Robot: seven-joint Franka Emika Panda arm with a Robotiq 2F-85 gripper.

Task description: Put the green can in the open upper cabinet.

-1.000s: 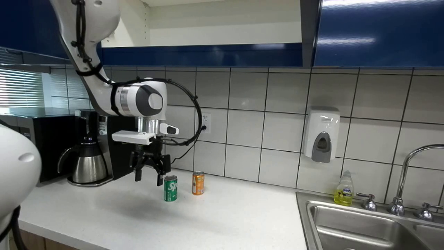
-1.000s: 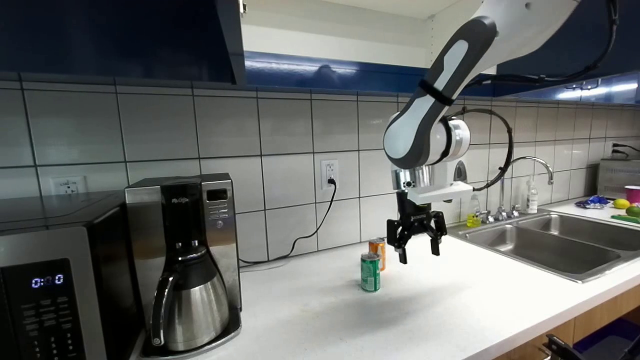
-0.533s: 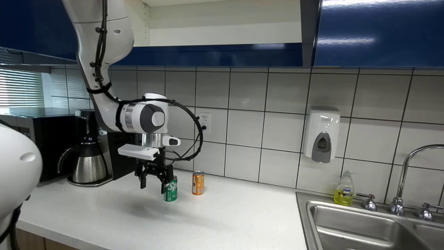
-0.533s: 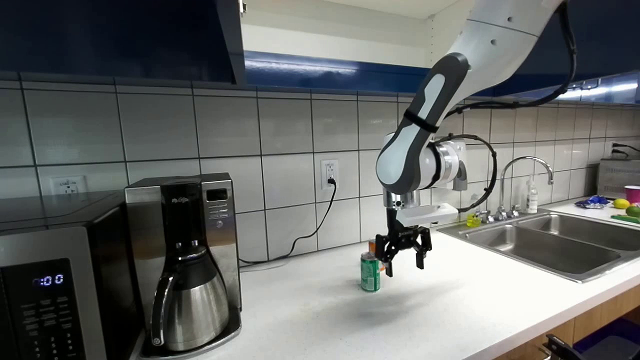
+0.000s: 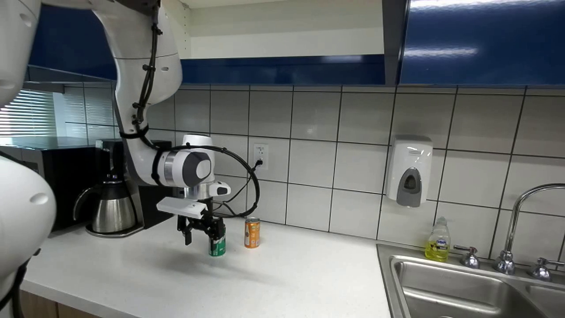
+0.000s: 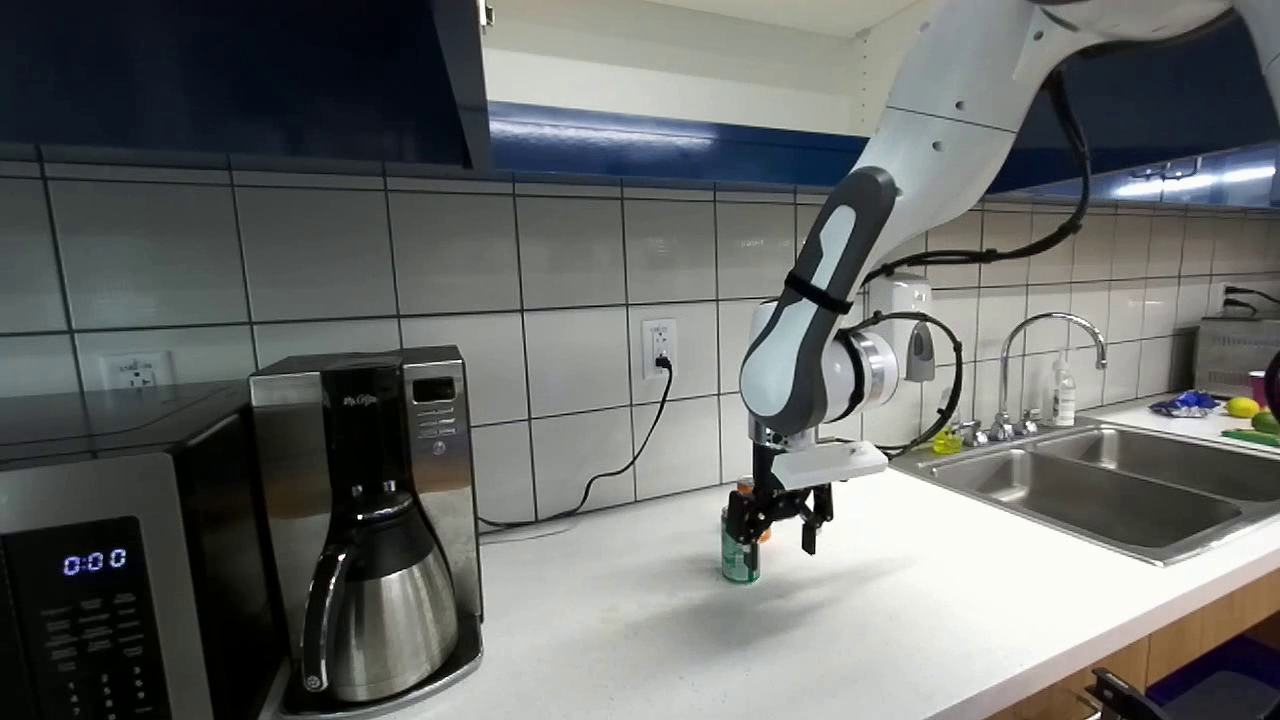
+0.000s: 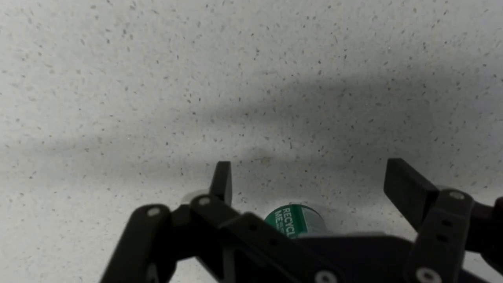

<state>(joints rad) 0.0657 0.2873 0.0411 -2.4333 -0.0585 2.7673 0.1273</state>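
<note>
The green can (image 5: 219, 248) stands upright on the white counter and shows in both exterior views (image 6: 738, 570). It is partly hidden behind my gripper's finger in each. In the wrist view the green can (image 7: 290, 220) lies low, sideways between the fingers, and the gripper body hides its lower part in the picture. My gripper (image 5: 201, 243) points down beside the can, with its fingertips at about can height. It is open and empty, with fingers wide apart (image 7: 308, 163). The open upper cabinet (image 5: 282, 42) has a pale interior and blue trim, above the counter in both exterior views (image 6: 660, 75).
An orange can (image 5: 252, 233) stands just beyond the green can. A coffee maker (image 6: 390, 600) and a microwave (image 6: 110, 560) stand at one side. A sink (image 5: 446, 287), dish soap bottle (image 5: 438, 247) and wall soap dispenser (image 5: 409, 172) are at the other.
My arm has moved down, bringing the open gripper from above the counter to beside the green can. The finger now covers part of the can. The cans have not moved.
</note>
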